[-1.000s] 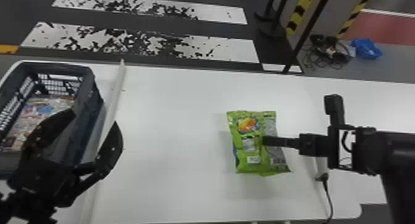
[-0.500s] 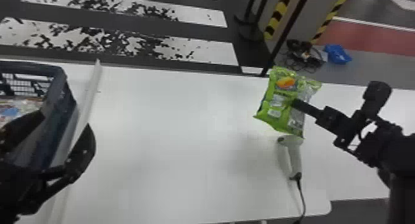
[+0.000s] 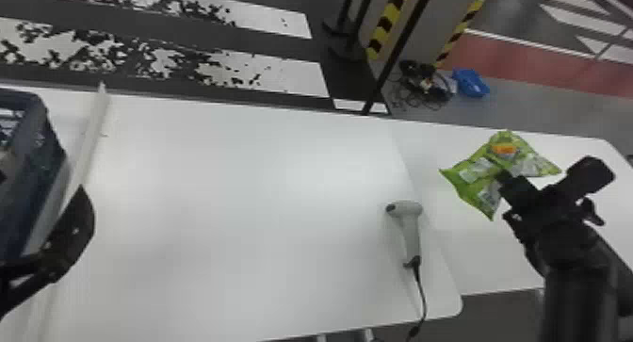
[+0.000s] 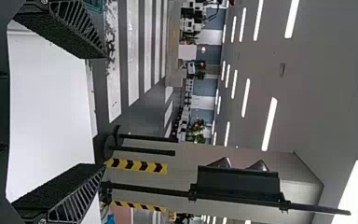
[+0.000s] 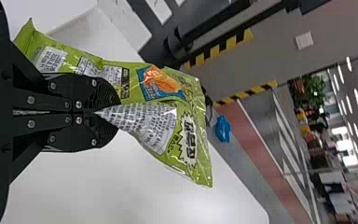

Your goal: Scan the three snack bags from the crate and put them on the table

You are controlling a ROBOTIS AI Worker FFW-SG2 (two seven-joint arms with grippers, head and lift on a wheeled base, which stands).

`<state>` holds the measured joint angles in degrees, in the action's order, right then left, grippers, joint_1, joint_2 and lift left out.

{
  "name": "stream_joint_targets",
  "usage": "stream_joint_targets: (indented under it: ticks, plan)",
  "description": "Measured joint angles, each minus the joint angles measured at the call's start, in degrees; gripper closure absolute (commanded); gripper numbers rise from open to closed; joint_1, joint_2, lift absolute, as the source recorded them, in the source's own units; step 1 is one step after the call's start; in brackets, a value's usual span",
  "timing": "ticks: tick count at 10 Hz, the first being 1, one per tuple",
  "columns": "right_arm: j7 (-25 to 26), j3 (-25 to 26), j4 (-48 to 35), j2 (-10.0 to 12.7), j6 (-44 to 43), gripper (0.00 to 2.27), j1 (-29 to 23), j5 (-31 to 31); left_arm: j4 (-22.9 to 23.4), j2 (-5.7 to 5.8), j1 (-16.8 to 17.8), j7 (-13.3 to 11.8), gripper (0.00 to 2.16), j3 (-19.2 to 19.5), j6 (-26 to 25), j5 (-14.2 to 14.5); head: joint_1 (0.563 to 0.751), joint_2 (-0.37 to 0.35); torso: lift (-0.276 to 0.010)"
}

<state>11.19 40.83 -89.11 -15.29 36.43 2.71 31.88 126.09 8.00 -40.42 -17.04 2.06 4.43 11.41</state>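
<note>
In the head view my right gripper (image 3: 504,178) holds a green snack bag (image 3: 506,159) over the right-hand white table. The right wrist view has the right gripper (image 5: 95,112) shut on the middle of the green snack bag (image 5: 193,135), which is pinched into folds. At the head view's left edge is part of my left gripper (image 3: 70,232), beside the dark blue crate (image 3: 35,162). The left gripper (image 4: 98,112) stands open with nothing between its fingers in the left wrist view. A grey-white scanner (image 3: 409,223) lies on the white table (image 3: 235,199), left of the held bag.
A raised white strip (image 3: 92,138) runs along the table beside the crate. The scanner's black cable (image 3: 421,294) trails over the front edge. Behind the tables stand black posts (image 3: 400,44), with cables and a blue bag (image 3: 470,83) on the floor.
My right gripper has carried the green bag to the right, away from above the scanner, which is now uncovered. The head view has turned rightward, so crate and left gripper sit farther left in it.
</note>
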Motion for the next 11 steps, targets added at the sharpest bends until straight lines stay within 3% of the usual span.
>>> stream_joint_targets:
  ticks: [2, 3, 5, 8, 11]
  plan:
    - [5.01, -4.04, 11.55, -2.45, -8.34, 2.08, 1.85, -5.24, -0.64, 0.02, 0.63, -0.06, 0.03, -0.49, 0.0, 0.09, 0.695, -0.35, -0.094]
    - [6.71, -5.18, 16.3, -3.02, -10.24, 1.8, 3.0, -6.38, -0.92, 0.12, 0.82, -0.09, 0.03, -0.76, 0.0, 0.1, 0.695, -0.35, -0.094]
    - [11.86, -8.84, 18.37, -3.1, -11.54, 0.03, 3.26, -8.01, -0.99, 0.19, 0.87, -0.16, 0.03, -0.92, 0.0, 0.13, 0.695, -0.35, -0.094]
    - [12.18, -10.1, 16.76, -2.29, -17.27, 0.05, 0.7, -7.68, -0.41, 0.35, 0.65, -0.32, 0.03, -0.93, 0.0, 0.36, 0.695, -0.35, -0.094]
    - [12.59, -9.97, 5.64, -0.77, -23.86, 0.06, -5.85, -7.17, -0.07, 0.57, 0.64, -0.36, 0.03, -0.97, 0.0, 0.66, 0.695, -0.35, -0.094]
